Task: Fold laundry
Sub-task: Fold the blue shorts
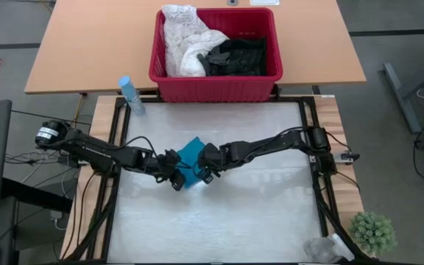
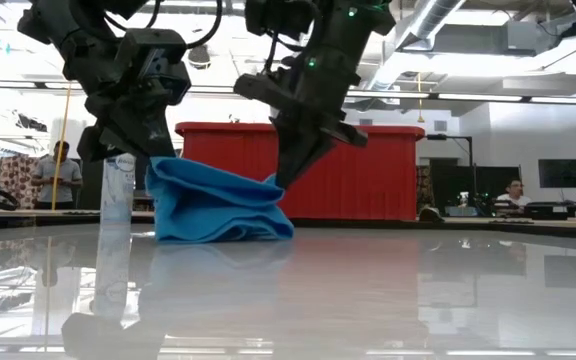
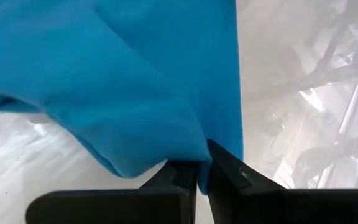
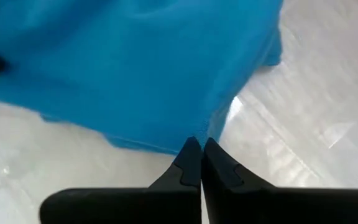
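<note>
My left tool (image 1: pixel 175 179) and right tool (image 1: pixel 206 174) meet at the middle of the glossy white bench (image 1: pixel 219 221), both pinched shut on the small soft teal garment (image 1: pixel 192 163), which lies crumpled between them with its bulk on the surface. Behind, the red plastic slotted basket (image 1: pixel 216 87) holds the white lacy-textured garment (image 1: pixel 182 40) and the black clothes (image 1: pixel 234 57).

Bright, even overhead light fills my workspace. My glossy table (image 2: pixel 388 290) mirrors the ceiling lights as pale glare. Both of my wrist views blur the teal cloth (image 3: pixel 135 81) up close.
</note>
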Controlling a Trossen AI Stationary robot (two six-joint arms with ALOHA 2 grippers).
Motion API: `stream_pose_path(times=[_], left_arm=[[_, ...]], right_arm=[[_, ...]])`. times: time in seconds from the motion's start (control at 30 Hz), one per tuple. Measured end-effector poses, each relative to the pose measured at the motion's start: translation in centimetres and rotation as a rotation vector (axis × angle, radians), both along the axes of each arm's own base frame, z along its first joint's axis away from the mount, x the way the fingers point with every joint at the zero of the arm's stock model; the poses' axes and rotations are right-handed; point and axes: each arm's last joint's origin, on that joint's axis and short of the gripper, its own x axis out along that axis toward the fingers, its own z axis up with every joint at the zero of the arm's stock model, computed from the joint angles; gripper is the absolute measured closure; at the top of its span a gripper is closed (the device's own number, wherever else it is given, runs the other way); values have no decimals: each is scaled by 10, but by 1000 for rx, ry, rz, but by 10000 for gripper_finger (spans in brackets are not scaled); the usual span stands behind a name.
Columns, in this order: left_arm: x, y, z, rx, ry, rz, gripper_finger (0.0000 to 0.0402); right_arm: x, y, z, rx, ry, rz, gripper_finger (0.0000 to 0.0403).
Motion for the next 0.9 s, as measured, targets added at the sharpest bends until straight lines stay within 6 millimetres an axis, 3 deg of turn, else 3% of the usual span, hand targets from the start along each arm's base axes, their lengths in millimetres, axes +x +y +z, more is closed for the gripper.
stream_pose_path(times=[0.23,0.67,0.9], left_arm=[[3,-7,-6,8,15,-58,350],[8,-17,-11,-45,5,-153,214],[5,-21,-5,-102,-11,-217,203]], right_arm=[[-2,8,-1,-16,32,64,358],[-15,14,13,34,74,100,285],[-12,20,36,41,-75,118,284]])
